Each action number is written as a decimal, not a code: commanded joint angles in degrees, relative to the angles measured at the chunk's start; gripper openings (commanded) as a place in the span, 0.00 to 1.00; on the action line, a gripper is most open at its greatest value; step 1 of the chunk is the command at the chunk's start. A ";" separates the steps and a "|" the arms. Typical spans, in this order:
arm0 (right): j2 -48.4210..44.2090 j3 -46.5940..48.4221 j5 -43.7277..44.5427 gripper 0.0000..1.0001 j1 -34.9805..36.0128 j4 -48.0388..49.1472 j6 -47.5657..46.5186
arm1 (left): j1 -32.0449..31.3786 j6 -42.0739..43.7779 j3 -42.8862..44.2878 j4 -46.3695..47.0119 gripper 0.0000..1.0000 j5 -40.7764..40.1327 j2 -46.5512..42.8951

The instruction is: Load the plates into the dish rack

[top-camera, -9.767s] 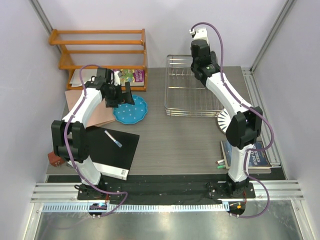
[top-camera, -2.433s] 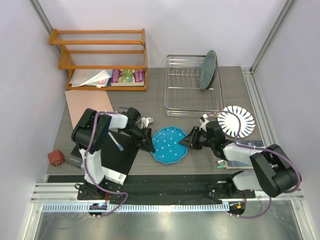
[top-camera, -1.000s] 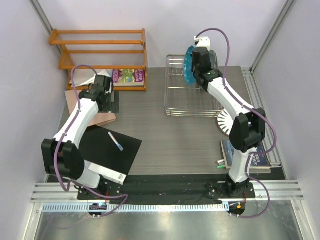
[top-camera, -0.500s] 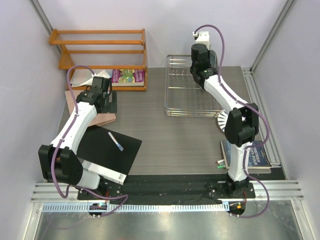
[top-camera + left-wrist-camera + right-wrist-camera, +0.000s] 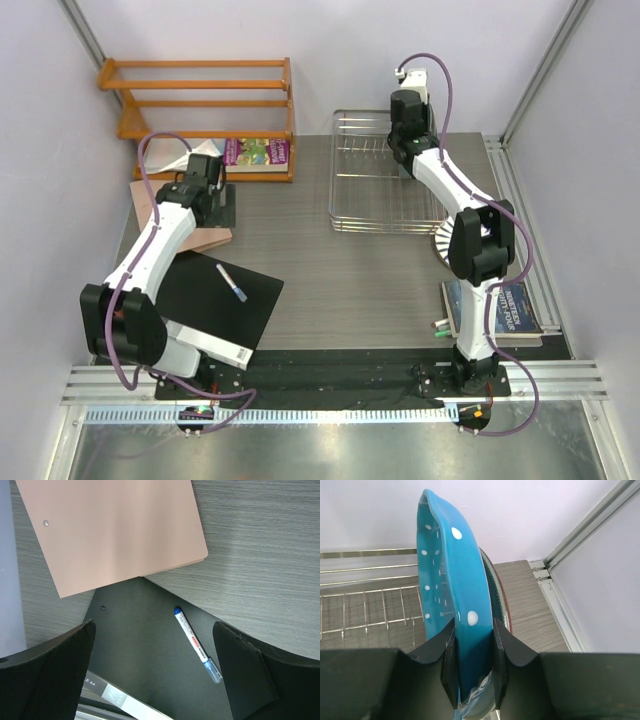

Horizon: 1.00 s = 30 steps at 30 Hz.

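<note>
The right hand [image 5: 474,680] is clamped on the blue plate with white dots [image 5: 455,595], one finger pressed against each face near its lower edge. The plate stands upright on edge at the far right end of the dish rack [image 5: 370,605]. Its bottom is hidden behind the hand, so I cannot tell whether it sits between the tines. Just behind it stands a darker plate [image 5: 499,605] with a brown rim, also upright, close beside the blue one or touching it. From above, the right arm [image 5: 445,185] stretches across the rack's right side to its far end and covers both plates. The white plate with black stripes [image 5: 443,243] lies flat on the tabletop [image 5: 340,270] just beside the rack's near right corner, partly under that arm. The left hand [image 5: 153,645] hangs with its fingers [image 5: 50,680] spread wide apart, holding nothing. It is over the left side of the tabletop, above a pink folder [image 5: 120,530] and a black folder [image 5: 135,660], on which a blue-capped pen [image 5: 196,645] lies.
</note>
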 commanded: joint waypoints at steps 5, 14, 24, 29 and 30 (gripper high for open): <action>-2.24 1.82 1.48 0.01 -0.36 8.06 -0.75 | -0.13 -0.42 0.82 1.85 1.00 1.03 1.93; -1.62 -2.49 -0.54 0.01 1.48 6.92 -0.84 | -0.13 -0.42 -0.85 2.90 0.99 0.85 0.87; 0.93 -2.84 -1.24 0.03 2.54 6.13 -0.66 | -0.13 -0.07 -2.69 3.52 1.00 0.50 -0.97; 0.84 -3.37 -1.86 0.45 2.54 5.77 -0.84 | -0.22 -0.07 -2.87 3.61 0.99 1.38 -0.89; 0.14 -3.55 -2.38 0.49 2.54 5.51 -0.93 | -0.22 0.02 -2.61 3.43 0.99 1.81 -1.06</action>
